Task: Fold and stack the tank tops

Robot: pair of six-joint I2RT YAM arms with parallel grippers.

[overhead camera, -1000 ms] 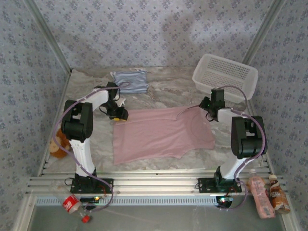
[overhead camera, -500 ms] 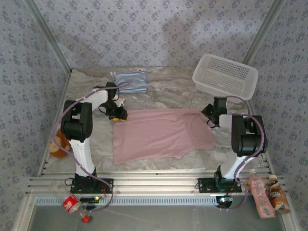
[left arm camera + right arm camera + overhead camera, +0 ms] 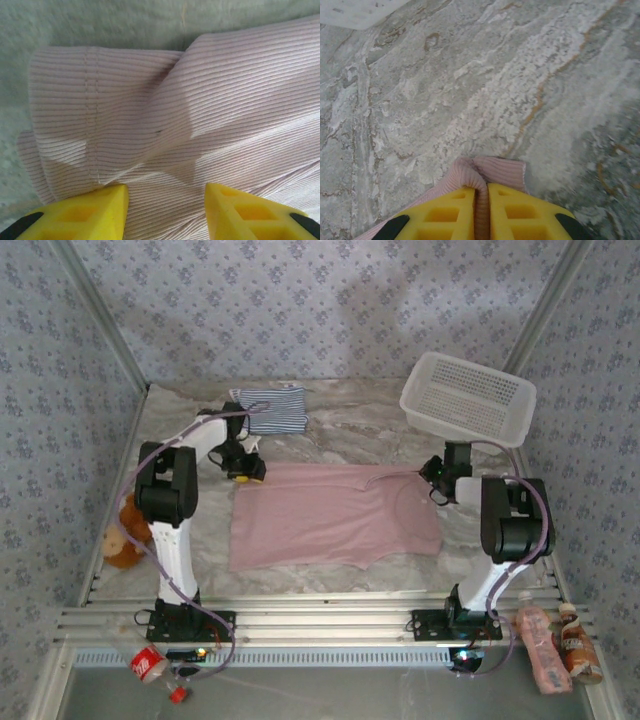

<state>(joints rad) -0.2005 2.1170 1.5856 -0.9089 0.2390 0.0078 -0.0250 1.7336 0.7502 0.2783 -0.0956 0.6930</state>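
The pink tank top [image 3: 335, 515] lies spread flat in the middle of the table, hem to the left and straps to the right. My left gripper [image 3: 243, 470] is at its far left corner; in the left wrist view its yellow fingers [image 3: 95, 210] stand apart on the ribbed pink cloth [image 3: 200, 100], so the left gripper [image 3: 166, 212] is open. At the far right strap, my right gripper [image 3: 437, 478] sits low on the table. The right gripper [image 3: 482, 200] is shut on a pinched fold of the pink strap [image 3: 502, 172]. The striped tank top [image 3: 272, 408] lies folded at the back left.
A white lattice basket [image 3: 468, 398] stands at the back right, close behind the right arm. A plush toy [image 3: 122, 540] lies just inside the table's left edge. Bottles [image 3: 540, 645] lie by the right base and a cola bottle [image 3: 150, 665] by the left base. Marbled tabletop [image 3: 350, 435] lies between the two tops.
My right gripper came down to the table with the strap and the pink top settled flatter. The left gripper edged toward the back, and the top's left edge shifted left.
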